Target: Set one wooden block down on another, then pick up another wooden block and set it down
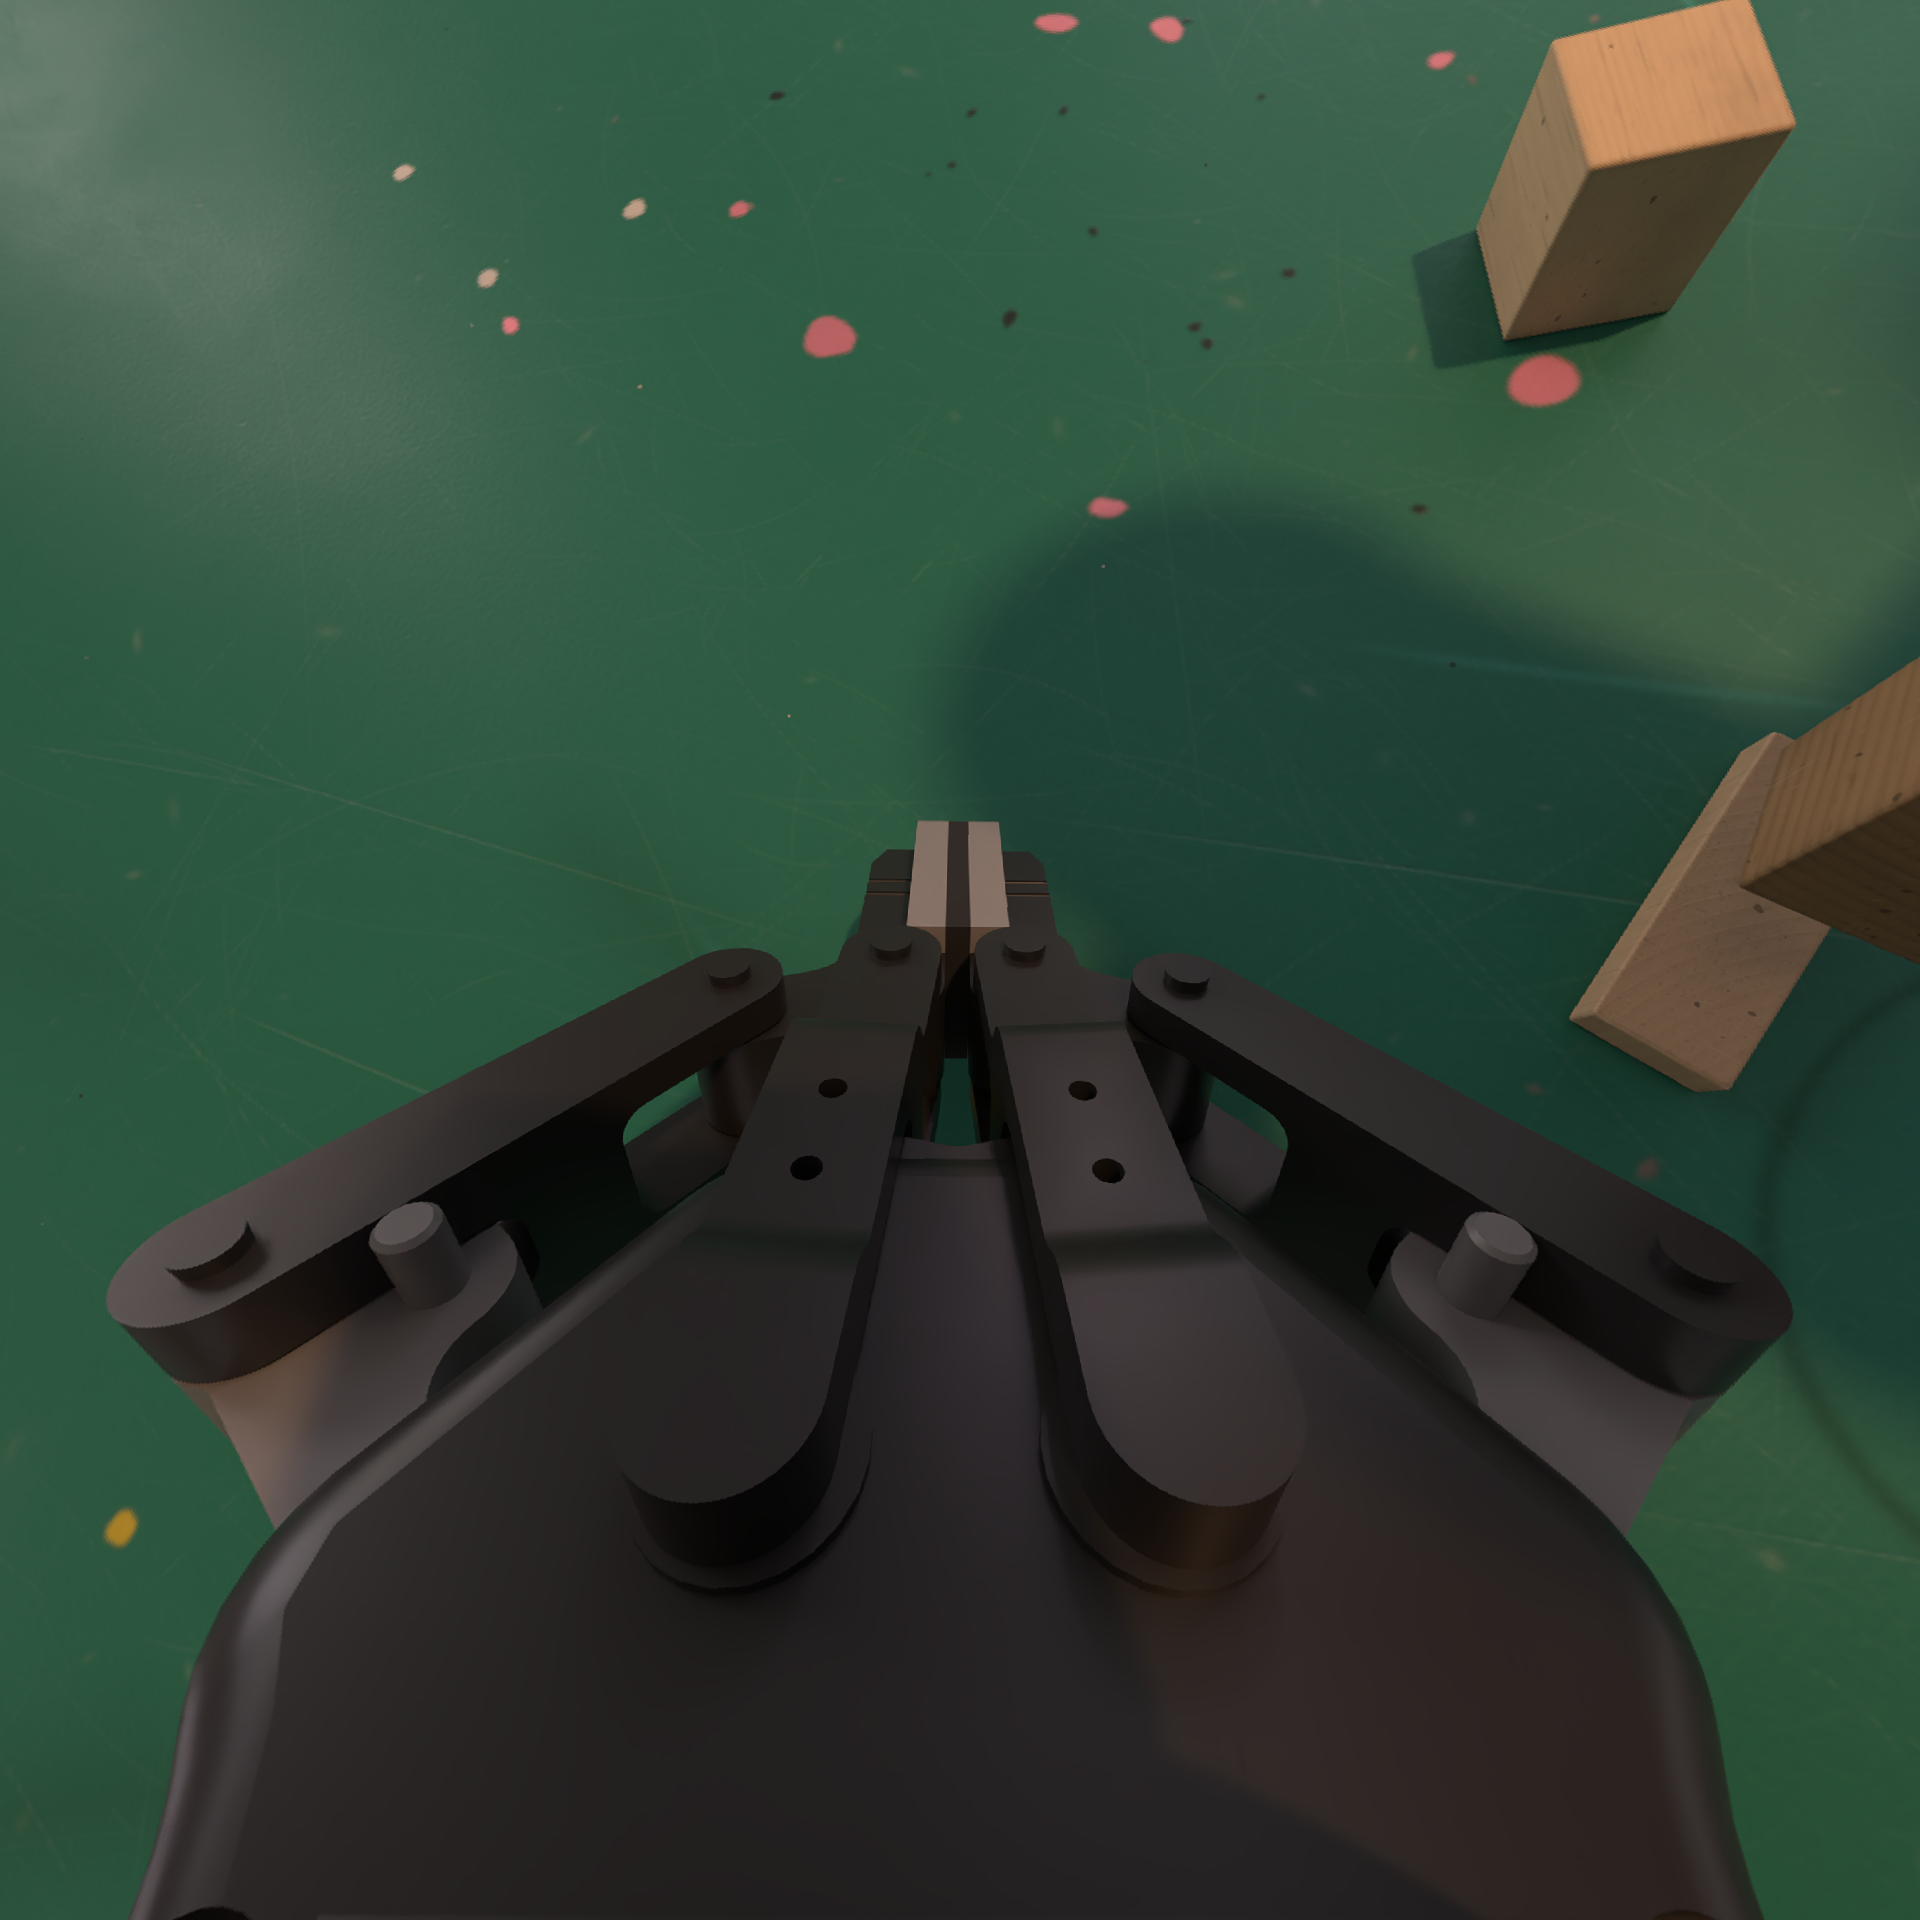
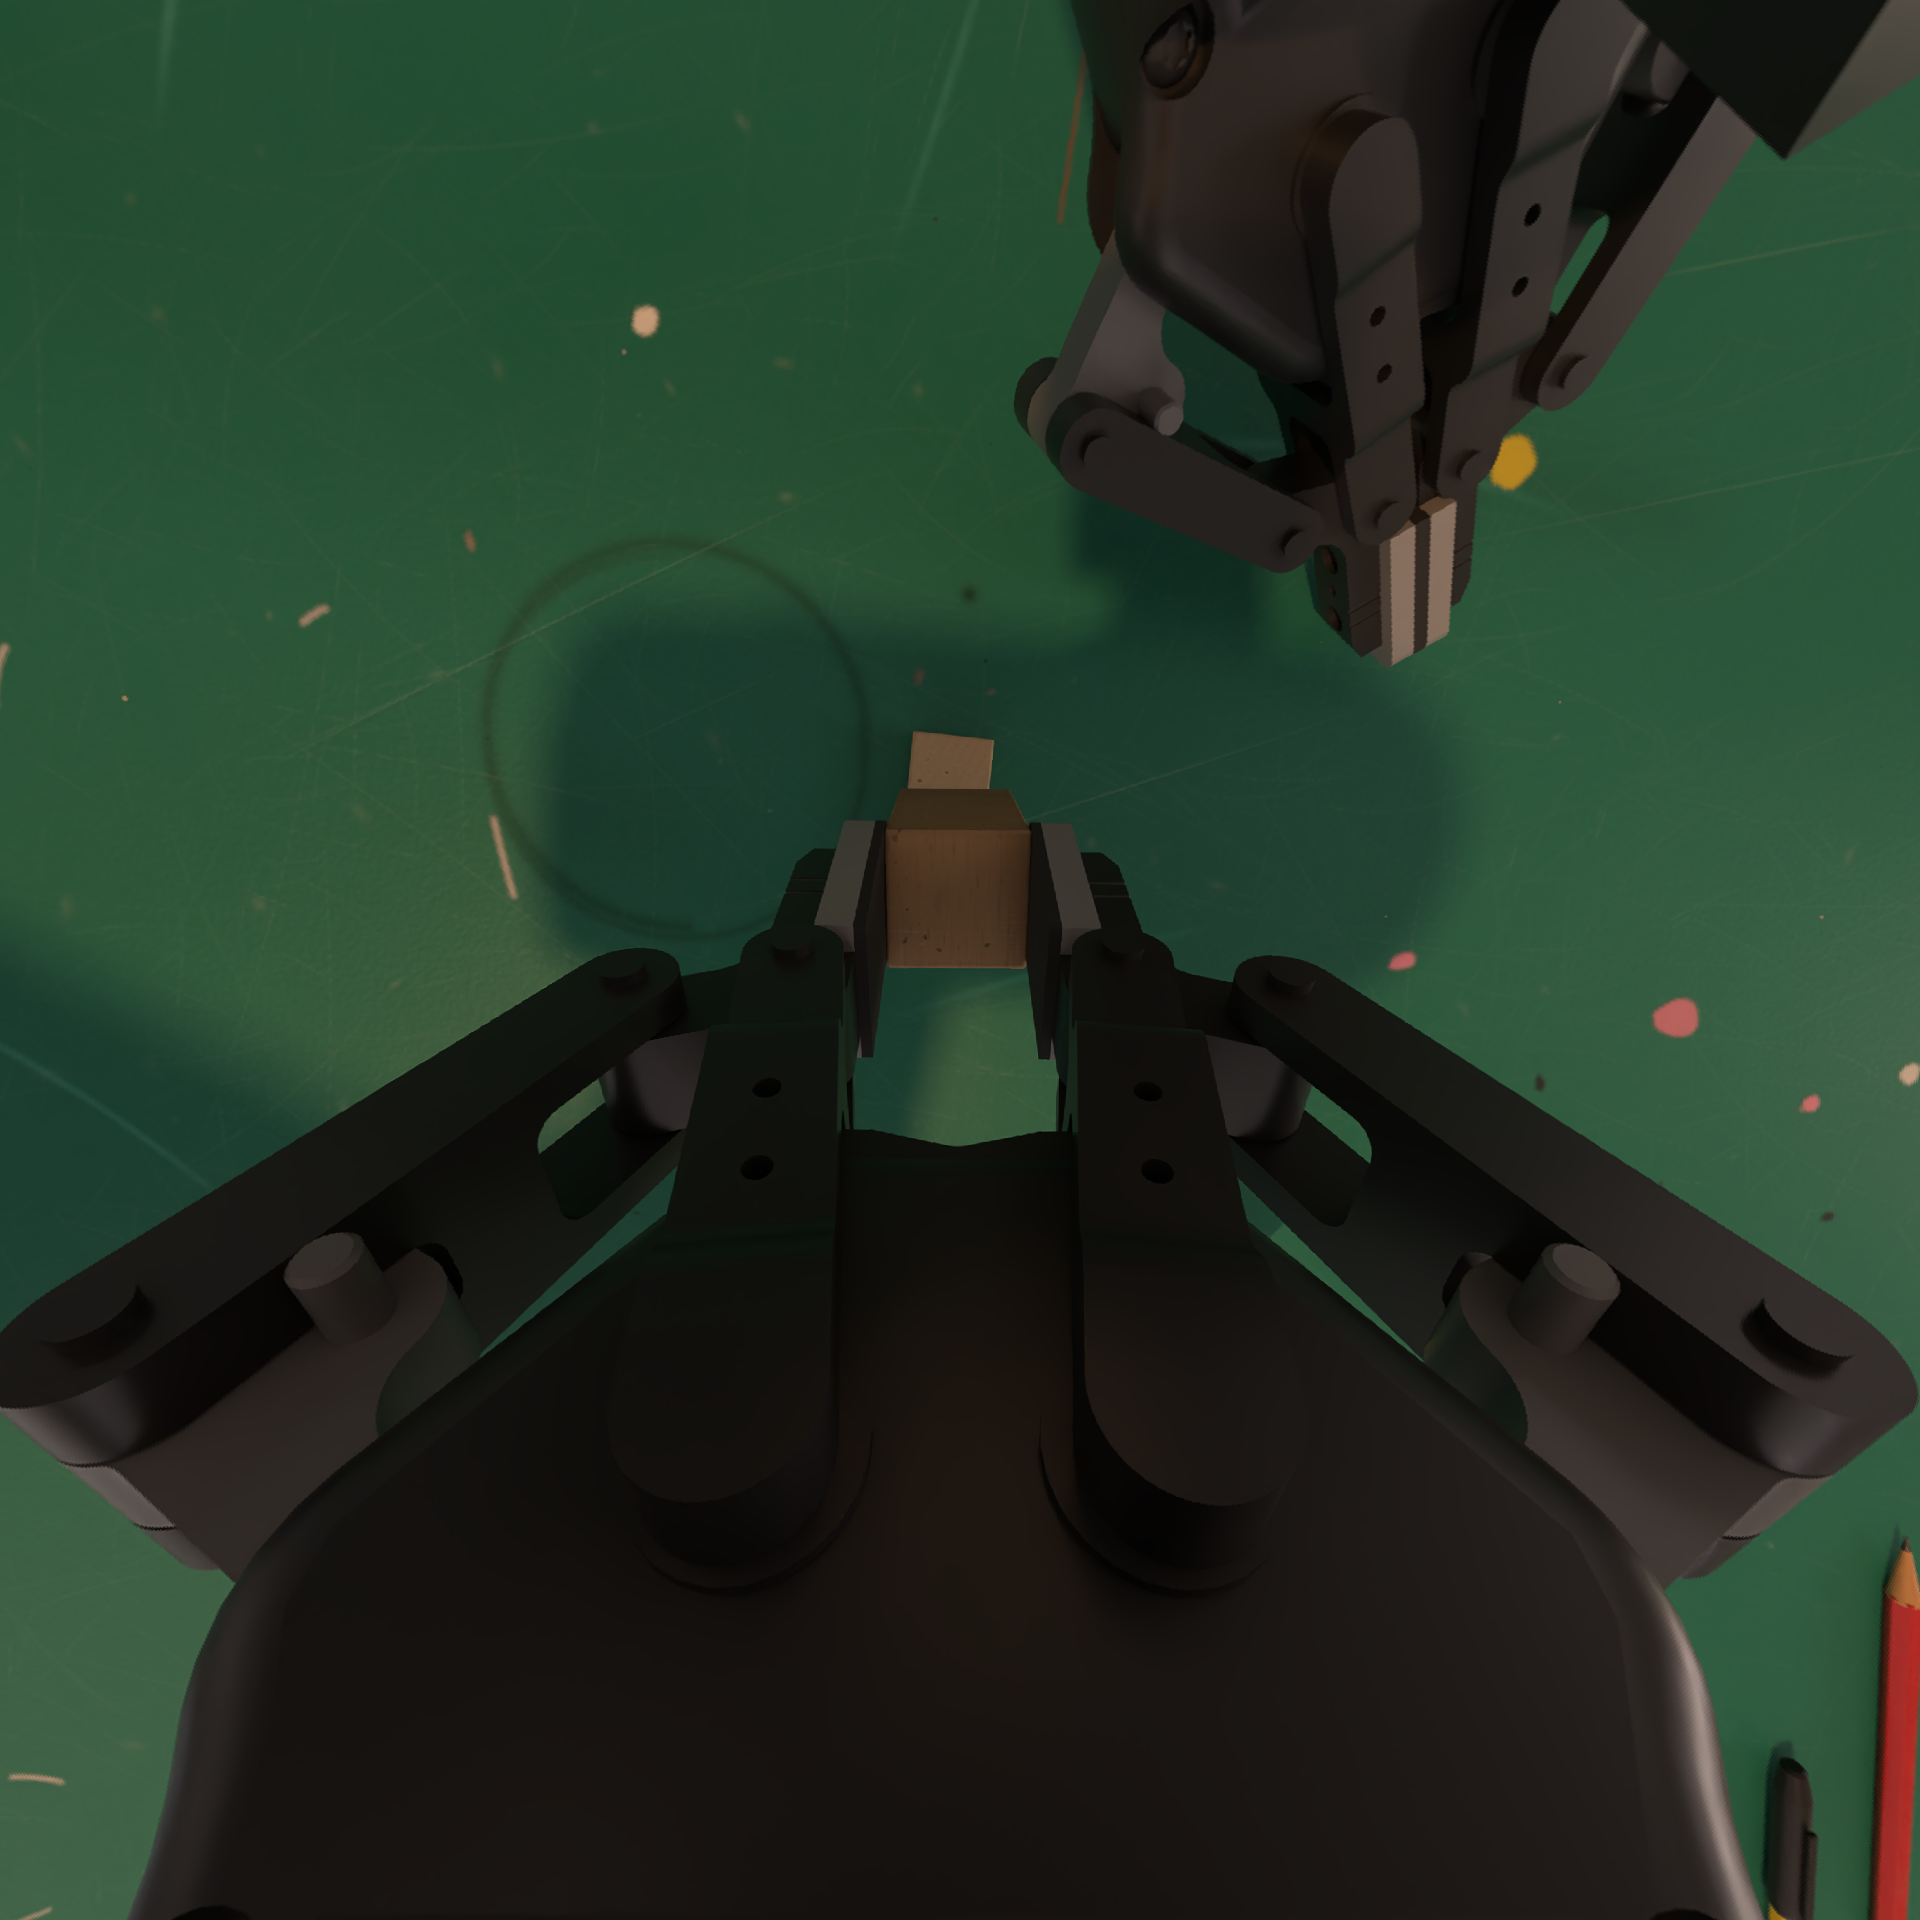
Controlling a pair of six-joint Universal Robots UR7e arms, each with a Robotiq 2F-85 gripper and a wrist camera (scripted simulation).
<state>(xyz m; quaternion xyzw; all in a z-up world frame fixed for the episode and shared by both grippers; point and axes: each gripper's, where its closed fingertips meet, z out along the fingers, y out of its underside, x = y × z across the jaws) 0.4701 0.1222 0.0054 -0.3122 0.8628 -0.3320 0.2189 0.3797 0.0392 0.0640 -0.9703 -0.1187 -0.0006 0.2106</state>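
Note:
In the right wrist view my right gripper [image 2: 956,883] is shut on a wooden block [image 2: 956,904], with a pad against each side. Just beyond it a lighter wooden block [image 2: 951,762] shows below. In the left wrist view the held block [image 1: 1849,831] lies across a flat wooden block [image 1: 1704,925] at the right edge; I cannot tell if they touch. A third wooden block [image 1: 1631,166] stands alone at the far right. My left gripper [image 1: 956,873] is shut and empty over bare mat. It also shows in the right wrist view [image 2: 1418,592], up and to the right.
The surface is a green mat [image 1: 520,623] with pink and pale paint spots. A red pencil [image 2: 1899,1745] and a black pen [image 2: 1792,1829] lie at the lower right of the right wrist view. A faint ring mark [image 2: 499,665] is on the mat to the left.

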